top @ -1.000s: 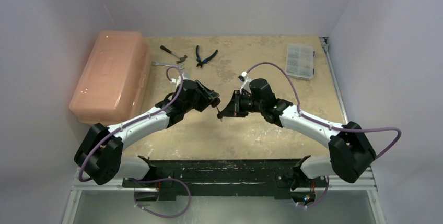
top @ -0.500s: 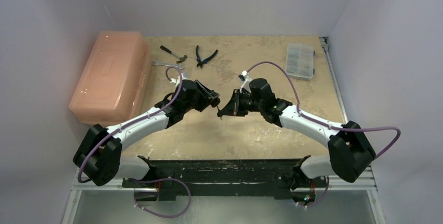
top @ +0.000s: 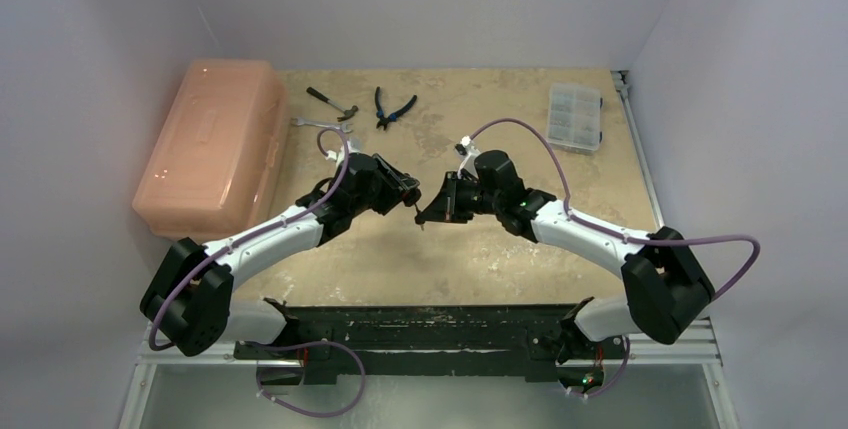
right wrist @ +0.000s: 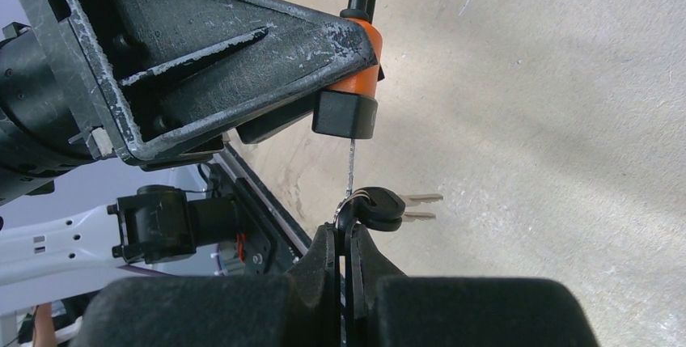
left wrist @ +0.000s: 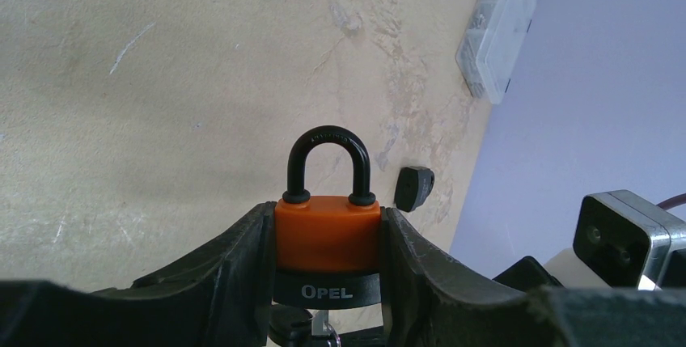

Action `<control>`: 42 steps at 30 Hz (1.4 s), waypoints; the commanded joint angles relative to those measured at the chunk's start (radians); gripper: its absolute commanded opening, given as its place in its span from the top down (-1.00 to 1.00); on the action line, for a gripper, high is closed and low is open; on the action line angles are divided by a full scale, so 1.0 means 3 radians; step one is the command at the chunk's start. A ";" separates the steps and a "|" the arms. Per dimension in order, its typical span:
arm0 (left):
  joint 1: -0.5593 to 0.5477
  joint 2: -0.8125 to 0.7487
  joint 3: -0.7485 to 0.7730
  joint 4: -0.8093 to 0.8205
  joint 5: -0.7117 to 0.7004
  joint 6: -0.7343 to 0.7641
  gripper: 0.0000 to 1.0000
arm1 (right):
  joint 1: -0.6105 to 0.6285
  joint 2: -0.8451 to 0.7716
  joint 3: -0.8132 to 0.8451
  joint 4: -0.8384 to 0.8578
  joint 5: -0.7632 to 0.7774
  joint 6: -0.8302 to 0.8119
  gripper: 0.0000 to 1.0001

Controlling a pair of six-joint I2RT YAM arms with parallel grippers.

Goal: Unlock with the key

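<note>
A: Padlock [left wrist: 328,234] clamped between the left fingers [left wrist: 243,254], mid-frame above the bench [left wrist: 162,80]; right fingers [right wrist: 322,262] pinch the key [right wrist: 352,161], blade at the keyhole.
B: Insertion step, I'd say. Next, seat it fully, then twist.

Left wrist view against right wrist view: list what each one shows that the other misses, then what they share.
Only the left wrist: the shackle as a whole arch seated in the body, the OPEL lettering, and the clear organizer box. Only the right wrist: the right end effector shut on the key, whose blade reaches the underside of the padlock, plus spare keys. Both: the orange padlock clamped in the left end effector above the tan table.
</note>
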 commanded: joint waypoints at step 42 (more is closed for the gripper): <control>0.0015 -0.0246 -0.0095 0.0182 -0.0040 -0.0027 1.00 | 0.0007 0.0121 0.0270 0.0175 0.0201 0.0162 1.00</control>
